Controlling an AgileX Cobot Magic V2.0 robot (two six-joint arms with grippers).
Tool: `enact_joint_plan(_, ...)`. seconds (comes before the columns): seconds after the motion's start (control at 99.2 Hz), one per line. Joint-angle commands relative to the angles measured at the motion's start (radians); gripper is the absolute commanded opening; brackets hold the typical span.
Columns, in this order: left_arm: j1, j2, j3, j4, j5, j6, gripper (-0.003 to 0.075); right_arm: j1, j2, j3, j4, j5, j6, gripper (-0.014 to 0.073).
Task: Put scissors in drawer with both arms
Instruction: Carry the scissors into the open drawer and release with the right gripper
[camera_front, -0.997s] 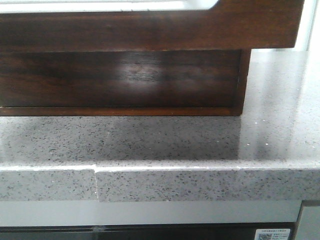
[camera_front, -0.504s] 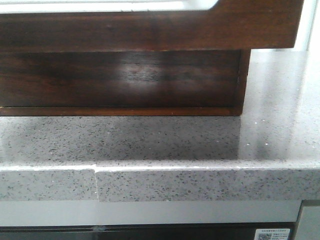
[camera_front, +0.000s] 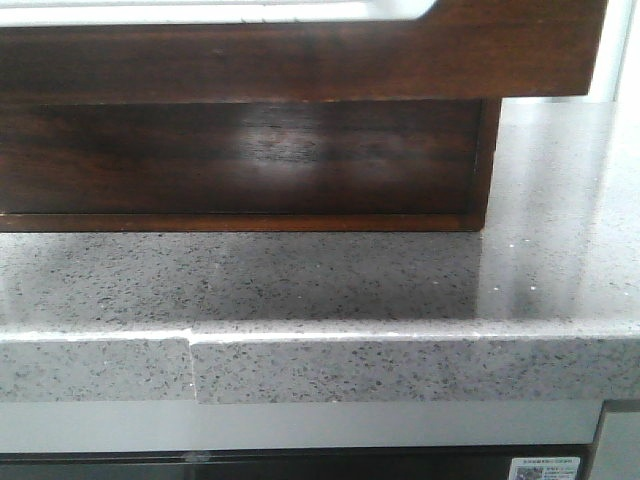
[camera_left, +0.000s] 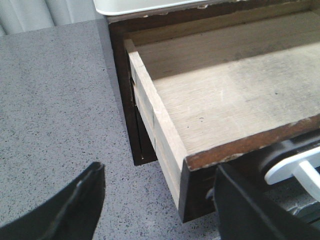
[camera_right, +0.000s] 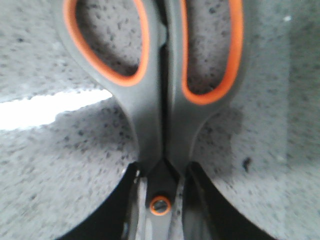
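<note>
— Scissors with grey handles and orange-lined finger loops: where do they sit against the jaws?
— Between the right gripper, whose dark jaws close narrowly on either side of the pivot screw, handles pointing away over the speckled grey stone counter.
— And the left gripper?
— Jaws spread wide, holding nothing, poised at the front corner of the pulled-out dark reddish-brown wooden drawer, whose pale floor shows.

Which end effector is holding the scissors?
The right end effector: it is shut on the grey-and-orange scissors near the pivot. The left end effector stands open at the drawer.
</note>
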Motion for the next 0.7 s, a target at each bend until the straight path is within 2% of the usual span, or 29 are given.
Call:
enact_joint_plan(0.0, -0.006, 0.01, -0.027, -0.02, -0.076, -0.011, 0.0439, 0.006, -0.111, -0.061, 0.0, -0.005, -0.016, 0.0018)
enact_joint_plan(0.191, -0.006, 0.01, -0.027, -0.02, -0.076, -0.011, 0.0438, 0.069, -0.259, -0.172, 0.019, 0.018, -0.04, 0.0018)
enact_joint_plan(0.312, -0.006, 0.01, -0.027, -0.02, -0.079, -0.011, 0.0439, 0.147, -0.373, -0.246, 0.022, 0.018, -0.048, 0.0018)
enact_joint_plan(0.474, -0.006, 0.01, -0.027, -0.02, -0.079, -0.011, 0.0439, 0.325, -0.501, -0.321, 0.068, -0.049, -0.121, 0.0018)
enact_joint_plan(0.685, -0.006, 0.01, -0.027, -0.02, -0.081, -0.011, 0.0439, 0.647, -0.592, -0.331, 0.169, -0.155, -0.291, 0.0018)
